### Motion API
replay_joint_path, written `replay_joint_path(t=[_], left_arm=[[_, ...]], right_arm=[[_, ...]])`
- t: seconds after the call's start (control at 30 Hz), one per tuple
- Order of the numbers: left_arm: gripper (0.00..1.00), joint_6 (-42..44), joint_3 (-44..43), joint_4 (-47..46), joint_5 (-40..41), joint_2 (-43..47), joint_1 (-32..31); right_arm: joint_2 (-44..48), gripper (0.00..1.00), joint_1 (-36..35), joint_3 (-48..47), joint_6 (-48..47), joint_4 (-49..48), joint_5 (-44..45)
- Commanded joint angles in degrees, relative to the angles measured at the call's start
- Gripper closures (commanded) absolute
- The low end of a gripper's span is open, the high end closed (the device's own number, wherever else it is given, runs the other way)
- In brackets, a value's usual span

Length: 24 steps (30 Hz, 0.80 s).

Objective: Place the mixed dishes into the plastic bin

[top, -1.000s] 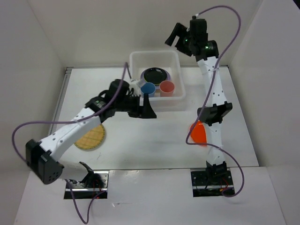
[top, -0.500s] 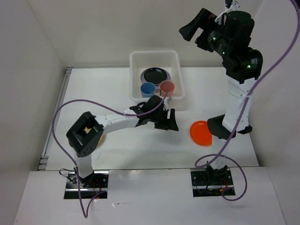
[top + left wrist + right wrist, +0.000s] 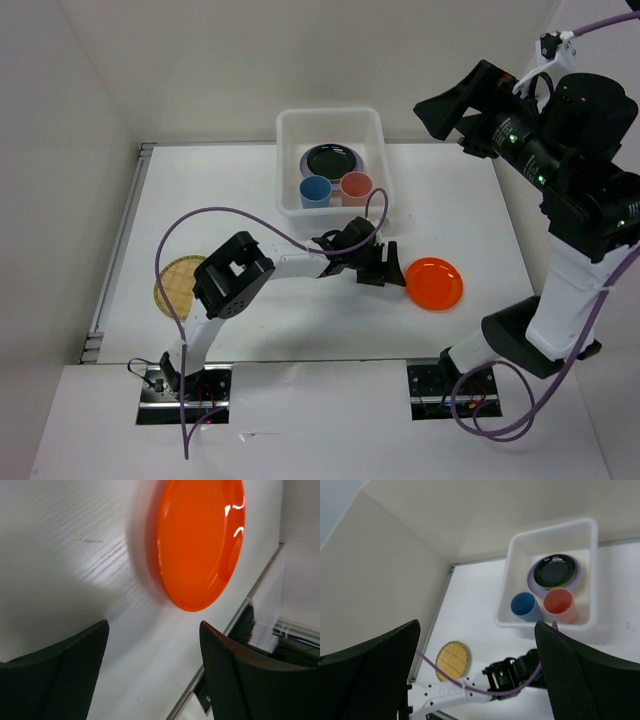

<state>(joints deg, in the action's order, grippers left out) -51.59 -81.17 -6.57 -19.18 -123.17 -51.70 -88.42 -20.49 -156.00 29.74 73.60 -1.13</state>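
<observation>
The left gripper is low over the table with its fingers spread apart and nothing between them. The orange plate lies flat on the table straight ahead of the fingertips, just beyond them and not touching. In the left wrist view the plate sits a little off towards one finger rather than dead centre in the gap. Being round, it has no long axis to line up with; I'd say what matters is its near rim, which faces the open fingers, so a short push forward and a slight shift sideways should bring that rim between them.

The right gripper is raised high, well apart from the plate, with its fingers also apart and empty, so the left arm looks the nearer by far.

The plastic bin stands behind and to one side of the left fingers, holding a black plate on a lavender plate, a blue cup and a pink cup. The bamboo plate lies well to the left, near the left arm's base.
</observation>
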Motion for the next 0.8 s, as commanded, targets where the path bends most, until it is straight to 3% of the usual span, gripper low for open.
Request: replay_joint_path(t=[0.0, 0.27, 0.67, 0.77], left_arm=[[0.19, -2.89, -2.32, -7.05, 0.02, -3.20, -0.76], [0.24, -5.45, -6.37, -12.42, 0.02, -10.50, -1.91], [0.70, -6.15, -10.15, -12.85, -0.42, -15.43, -2.97], [0.90, -6.68, -8.75, -14.43, -0.42, -15.96, -2.97]], right_arm=[[3.95, 0.00, -0.25, 7.70, -0.91, 0.58, 3.05], [17.14, 0.00, -0.25, 28.02, -0.38, -11.28, 3.06], [19.08, 0.00, -0.25, 32.87, -0.38, -12.96, 2.00], [19.08, 0.00, -0.25, 32.87, -0.38, -12.96, 2.00]])
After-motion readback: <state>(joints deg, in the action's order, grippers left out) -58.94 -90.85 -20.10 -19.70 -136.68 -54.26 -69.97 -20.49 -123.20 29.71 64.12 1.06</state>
